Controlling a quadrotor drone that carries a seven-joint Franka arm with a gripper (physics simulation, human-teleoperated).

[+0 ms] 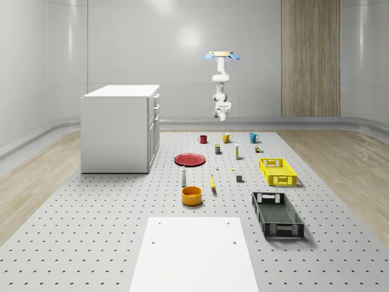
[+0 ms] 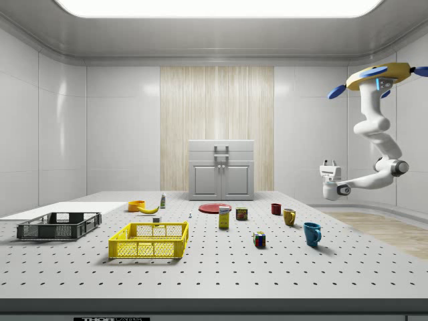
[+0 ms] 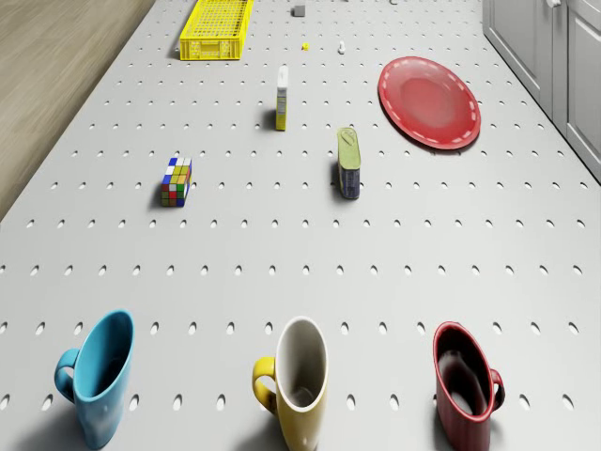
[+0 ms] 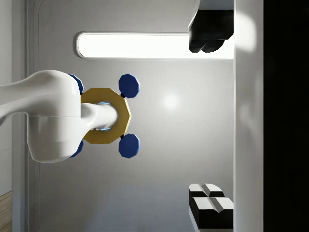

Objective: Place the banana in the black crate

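The yellow-bodied drone with blue rotors (image 1: 223, 55) hovers high in the air at the far end of the perforated grey bench (image 1: 121, 213), beyond the row of mugs, with its white jointed arm (image 2: 374, 137) hanging down and bending toward the bench. At the arm's end the pincer (image 2: 328, 162) points upward, well above the bench surface and touching nothing; in the wrist view its two dark-tipped fingers (image 4: 210, 38) stand far apart with bare air between them, so it is spread wide and holds nothing. The curved yellow banana (image 1: 213, 182) lies on the bench near the middle, just beside the round orange bowl (image 1: 191, 195) and near a small white bottle (image 1: 183, 177). The black slatted plastic crate (image 1: 278, 215) sits at the whole-scene view's right, nearer than the yellow slatted plastic crate (image 1: 277, 171), and well apart from the banana. Below the drone stand three mugs in a row: a blue mug (image 3: 97, 378), a yellow mug (image 3: 296, 383) and a dark red mug (image 3: 466, 381). Past them lie a multicoloured puzzle cube (image 3: 176, 180), a small tin can (image 3: 348, 175) and a flat red plate (image 3: 428, 101). A white cabinet with drawers (image 1: 120, 128) stands on the bench at the whole-scene view's left.
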